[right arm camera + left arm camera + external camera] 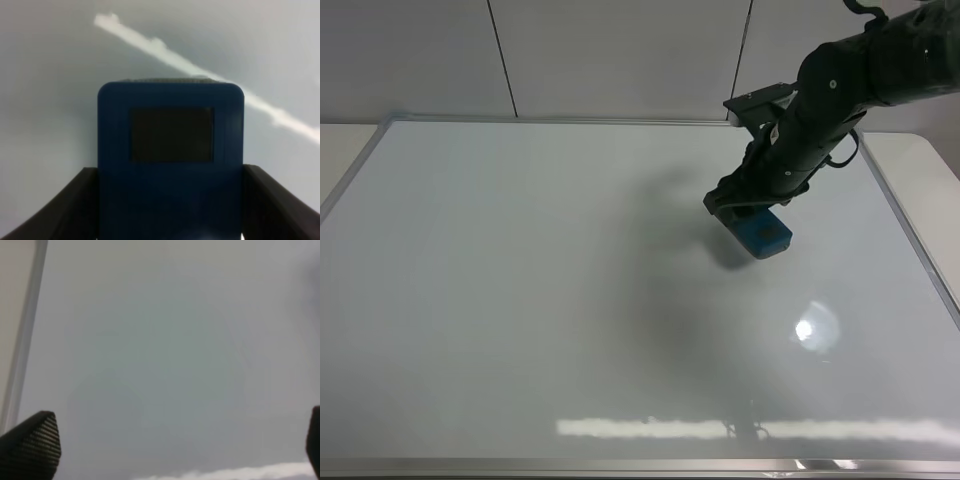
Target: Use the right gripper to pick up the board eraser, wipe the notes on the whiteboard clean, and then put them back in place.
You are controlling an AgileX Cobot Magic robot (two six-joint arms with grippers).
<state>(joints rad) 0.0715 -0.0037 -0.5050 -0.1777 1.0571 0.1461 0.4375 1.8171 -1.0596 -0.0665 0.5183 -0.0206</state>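
The whiteboard fills most of the exterior high view, white with a thin silver frame. No red notes show on it in any view. My right gripper is shut on the teal-blue board eraser and holds it just above the board's right-centre, its shadow close beneath. In the right wrist view the eraser sits between the two dark fingers, one dark square pad showing. My left gripper shows only in the left wrist view, open and empty over bare board.
The board's metal frame runs along the left edge and the right edge. A pale wall stands behind the board. Lamp glare marks the board at front right.
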